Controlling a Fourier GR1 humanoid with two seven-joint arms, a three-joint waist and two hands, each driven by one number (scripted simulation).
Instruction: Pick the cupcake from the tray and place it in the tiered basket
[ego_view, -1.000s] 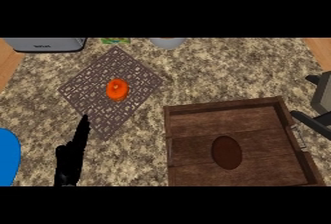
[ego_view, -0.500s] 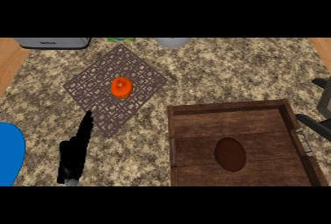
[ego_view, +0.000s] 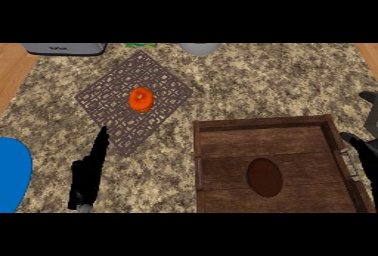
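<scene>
The left hand (ego_view: 88, 172) stands in the lower left of the frame, its fingers straight and together, pointing up toward the middle of the picture; it holds nothing, and its fingertips lie at the lower edge of a flat brown lattice mat (ego_view: 166, 85). The right hand (ego_view: 363, 152) shows only in part at the right edge, beside the wooden box; its fingers look relaxed and it carries nothing.

One orange fruit-like thing sits near the middle of the lattice mat, in the upper left of the frame, well apart from both hands. To the lower right lies one wooden box (ego_view: 221, 150) with raised walls and a dark oval (ego_view: 264, 177) on its floor; whether this is the tiered basket or a tray seen from above cannot be made out, nor can what the dark oval is.

As a judgement, the task is at its beginning: the cupcake is not yet grasped, and the lift, the carry across and the placing in the tiered basket are all left to do.

Along the upper edge stand one grey appliance (ego_view: 63, 48), one small green thing (ego_view: 140, 45) and one grey round vessel (ego_view: 199, 48). One blue rounded shape (ego_view: 11, 172) shows at the left edge.
</scene>
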